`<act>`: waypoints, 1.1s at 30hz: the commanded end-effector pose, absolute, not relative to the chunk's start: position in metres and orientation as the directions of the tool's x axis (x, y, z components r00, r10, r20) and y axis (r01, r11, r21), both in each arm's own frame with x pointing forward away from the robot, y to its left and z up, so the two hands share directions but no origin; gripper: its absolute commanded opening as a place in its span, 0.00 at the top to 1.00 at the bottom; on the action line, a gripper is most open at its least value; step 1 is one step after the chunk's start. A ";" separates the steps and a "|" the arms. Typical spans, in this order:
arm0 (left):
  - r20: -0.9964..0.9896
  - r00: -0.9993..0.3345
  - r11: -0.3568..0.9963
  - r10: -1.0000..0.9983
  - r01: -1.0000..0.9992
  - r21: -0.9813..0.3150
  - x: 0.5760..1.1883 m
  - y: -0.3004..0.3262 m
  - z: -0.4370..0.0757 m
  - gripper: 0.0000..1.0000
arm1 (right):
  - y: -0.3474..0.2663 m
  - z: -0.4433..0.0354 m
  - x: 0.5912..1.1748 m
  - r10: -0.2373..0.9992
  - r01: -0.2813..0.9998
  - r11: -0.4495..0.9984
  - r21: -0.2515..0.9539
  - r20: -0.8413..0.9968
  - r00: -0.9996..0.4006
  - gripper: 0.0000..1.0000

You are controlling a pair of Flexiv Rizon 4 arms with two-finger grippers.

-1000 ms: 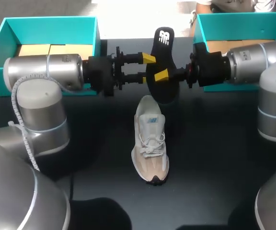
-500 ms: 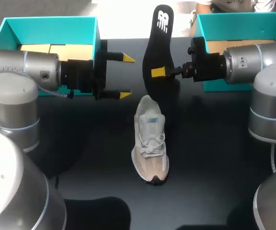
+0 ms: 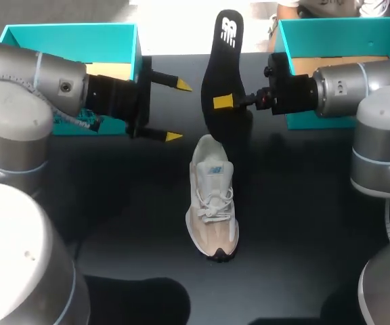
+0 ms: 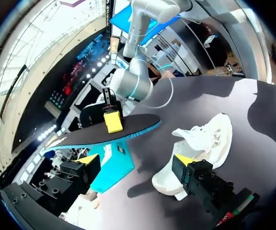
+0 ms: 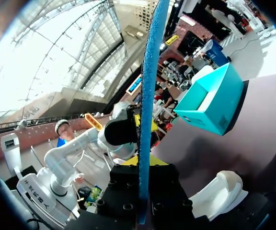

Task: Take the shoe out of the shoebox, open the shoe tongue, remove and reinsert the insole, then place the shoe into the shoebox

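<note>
The right gripper point(image 3: 225, 103) pinches the thin black foam insole point(image 3: 221, 74) upright over the cream mesh sneaker point(image 3: 212, 203) on the matte dark table point(image 3: 303, 223). The left gripper point(image 3: 177, 110) gapes, just clear of the insole.

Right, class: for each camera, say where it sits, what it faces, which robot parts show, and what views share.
Head: above and behind, looking down on the table; left arm and right arm show.
Left wrist: on left arm, facing the insole; own open jaws show.
Right wrist: on right arm, facing the insole edge-on, held in its jaws.
Shared: insole and shoe in all three.
</note>
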State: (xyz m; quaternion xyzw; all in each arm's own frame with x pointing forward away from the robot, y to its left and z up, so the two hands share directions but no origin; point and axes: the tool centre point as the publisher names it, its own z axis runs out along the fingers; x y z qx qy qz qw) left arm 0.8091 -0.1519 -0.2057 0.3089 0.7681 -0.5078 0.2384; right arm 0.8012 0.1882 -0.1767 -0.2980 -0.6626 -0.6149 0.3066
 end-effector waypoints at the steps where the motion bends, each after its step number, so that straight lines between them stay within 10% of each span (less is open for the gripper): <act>1: -0.650 -0.719 0.284 0.246 0.695 -0.660 0.807 -0.147 -0.226 0.00 | 0.194 -0.189 0.810 0.046 0.684 0.075 0.725 0.683 -0.729 1.00; 15: -0.512 -0.819 0.437 0.259 0.572 -0.694 0.791 -0.131 -0.305 0.00 | 0.213 -0.234 0.836 0.094 0.352 0.129 0.927 0.342 -0.935 1.00; 33: -0.370 -0.907 0.564 0.203 0.417 -0.713 0.786 -0.132 -0.336 0.00 | 0.219 -0.251 0.833 0.073 0.349 0.126 0.929 0.342 -0.937 1.00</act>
